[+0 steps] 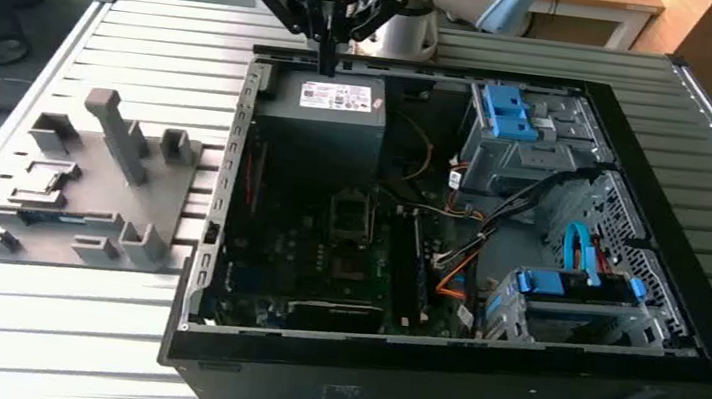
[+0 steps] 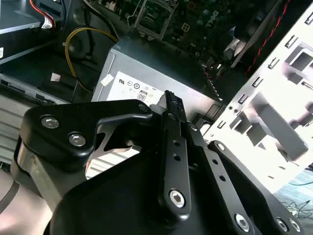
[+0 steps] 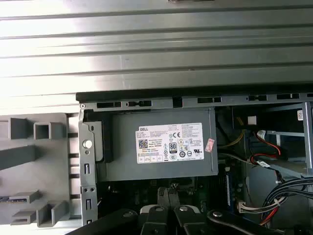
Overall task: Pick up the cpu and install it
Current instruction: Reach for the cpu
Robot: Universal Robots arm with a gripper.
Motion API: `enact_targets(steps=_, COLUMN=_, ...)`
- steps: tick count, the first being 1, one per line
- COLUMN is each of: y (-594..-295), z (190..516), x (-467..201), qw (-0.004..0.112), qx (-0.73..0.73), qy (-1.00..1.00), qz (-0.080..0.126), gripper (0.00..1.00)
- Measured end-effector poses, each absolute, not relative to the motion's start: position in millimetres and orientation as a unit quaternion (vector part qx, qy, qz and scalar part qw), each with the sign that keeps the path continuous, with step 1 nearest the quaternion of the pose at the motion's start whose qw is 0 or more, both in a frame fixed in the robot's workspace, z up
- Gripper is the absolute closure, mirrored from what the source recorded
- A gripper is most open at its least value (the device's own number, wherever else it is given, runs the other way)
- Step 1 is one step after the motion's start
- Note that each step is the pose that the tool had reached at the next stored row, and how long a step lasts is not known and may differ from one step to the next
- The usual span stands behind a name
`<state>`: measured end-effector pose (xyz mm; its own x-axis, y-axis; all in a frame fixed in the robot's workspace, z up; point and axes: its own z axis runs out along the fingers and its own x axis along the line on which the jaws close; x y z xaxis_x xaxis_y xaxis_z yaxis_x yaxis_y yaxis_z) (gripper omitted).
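At the left of the exterior view a grey fixture tray [image 1: 176,189] lies on the slatted metal table [image 1: 33,324]. I cannot pick the cpu out among its slots or anywhere else, so I won't claim where it lies. Further right, at upper centre, the gripper [image 1: 328,62] hangs over the far rim of the open computer case [image 1: 414,392], just above the grey power supply [image 1: 338,122]. Its fingers are drawn together with nothing visible between them. At mid-frame is the processor socket [image 1: 352,209]; I cannot tell whether it is filled. Blue-tabbed drive cages [image 1: 525,128] fill the right. I judge the pick has not yet begun. It calls for locating the chip, parting the fingers, and keeping clear of the case rim.
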<state>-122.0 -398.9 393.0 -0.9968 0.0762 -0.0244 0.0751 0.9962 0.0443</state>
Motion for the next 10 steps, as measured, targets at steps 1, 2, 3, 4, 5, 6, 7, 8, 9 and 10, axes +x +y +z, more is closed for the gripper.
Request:
enact_targets(steps=1, y=-398.9, z=393.0, x=-122.0, qw=0.013, qx=0.038, qy=0.999, qz=0.022, gripper=0.90)
enact_targets(steps=2, y=-398.9, z=393.0, x=-122.0, qw=0.013, qx=0.038, qy=0.999, qz=0.022, gripper=0.90)
enact_targets(steps=3, y=-398.9, z=393.0, x=-122.0, qw=0.013, qx=0.038, qy=0.999, qz=0.022, gripper=0.90)
enact_targets(steps=4, y=-398.9, z=393.0, x=-122.0, qw=0.013, qx=0.038, qy=0.999, qz=0.022, gripper=0.90)
enact_targets(steps=5, y=-398.9, z=393.0, x=-122.0, qw=0.013, qx=0.038, qy=0.999, qz=0.022, gripper=0.90)
enact_targets(steps=6, y=-398.9, z=392.9, x=-122.1, qw=0.013, qx=0.038, qy=0.999, qz=0.022, gripper=0.90)
enact_targets(steps=7, y=-398.9, z=392.8, x=-122.5, qw=0.013, qx=0.038, qy=0.999, qz=0.022, gripper=0.90)
enact_targets(steps=8, y=-399.0, z=392.8, x=-123.3, qw=0.013, qx=0.038, qy=0.999, qz=0.022, gripper=0.90)
enact_targets(steps=9, y=-399.0, z=392.9, x=-124.2, qw=0.013, qx=0.038, qy=0.999, qz=0.022, gripper=0.90)
enact_targets(steps=10, y=-398.9, z=393.0, x=-125.9, qw=0.013, qx=0.038, qy=0.999, qz=0.022, gripper=0.90)
